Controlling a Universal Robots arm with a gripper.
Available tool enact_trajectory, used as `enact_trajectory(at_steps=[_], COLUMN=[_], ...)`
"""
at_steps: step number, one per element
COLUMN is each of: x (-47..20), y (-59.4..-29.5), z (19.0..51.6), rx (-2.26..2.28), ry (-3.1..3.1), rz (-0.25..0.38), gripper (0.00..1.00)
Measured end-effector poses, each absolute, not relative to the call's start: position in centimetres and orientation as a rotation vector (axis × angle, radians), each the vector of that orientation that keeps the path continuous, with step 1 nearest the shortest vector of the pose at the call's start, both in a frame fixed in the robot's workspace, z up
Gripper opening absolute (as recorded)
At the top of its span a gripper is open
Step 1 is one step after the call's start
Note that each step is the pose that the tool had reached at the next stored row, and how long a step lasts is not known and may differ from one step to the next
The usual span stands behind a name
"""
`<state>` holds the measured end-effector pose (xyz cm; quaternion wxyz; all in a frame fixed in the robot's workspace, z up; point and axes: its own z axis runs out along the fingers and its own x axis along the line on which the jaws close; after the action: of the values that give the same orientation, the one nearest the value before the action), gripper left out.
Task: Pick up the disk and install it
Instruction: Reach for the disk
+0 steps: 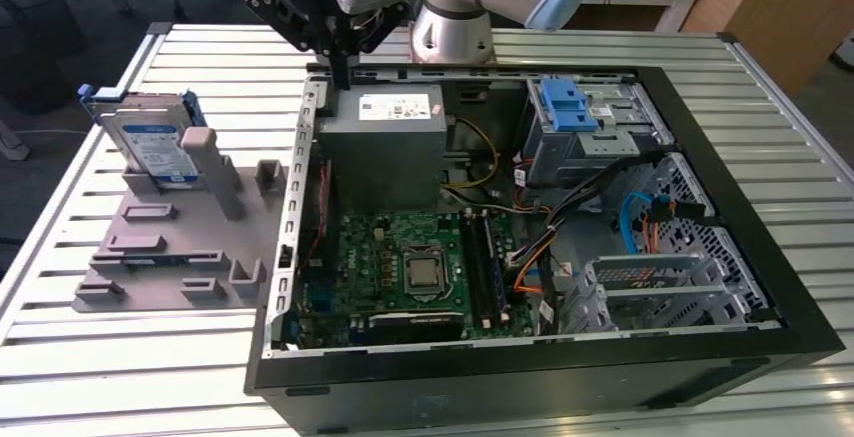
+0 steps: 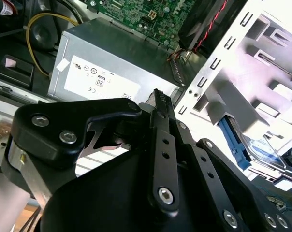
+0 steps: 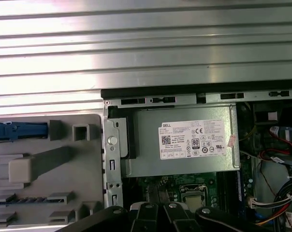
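The black pincer (image 1: 340,75), its fingers pressed together and holding nothing, hung at the rim of the open black computer case (image 1: 534,382), just above a grey metal box with a white sticker (image 1: 380,147). The flat rectangular silver disk (image 1: 150,145) was well apart, at the pincer's eight o'clock in the exterior view. It stood on edge in a grey plastic holder (image 1: 174,247) on the slatted metal surface (image 1: 80,357), white-and-blue label facing out, blue plastic rails along its sides.
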<state>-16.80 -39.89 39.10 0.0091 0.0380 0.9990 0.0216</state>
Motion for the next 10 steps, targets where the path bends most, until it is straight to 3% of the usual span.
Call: enact_trajectory(at_steps=[10], x=[-17.88], y=[-39.88], z=[39.06], rx=[0.119], ry=[3.121], rz=[0.067], gripper=[0.11])
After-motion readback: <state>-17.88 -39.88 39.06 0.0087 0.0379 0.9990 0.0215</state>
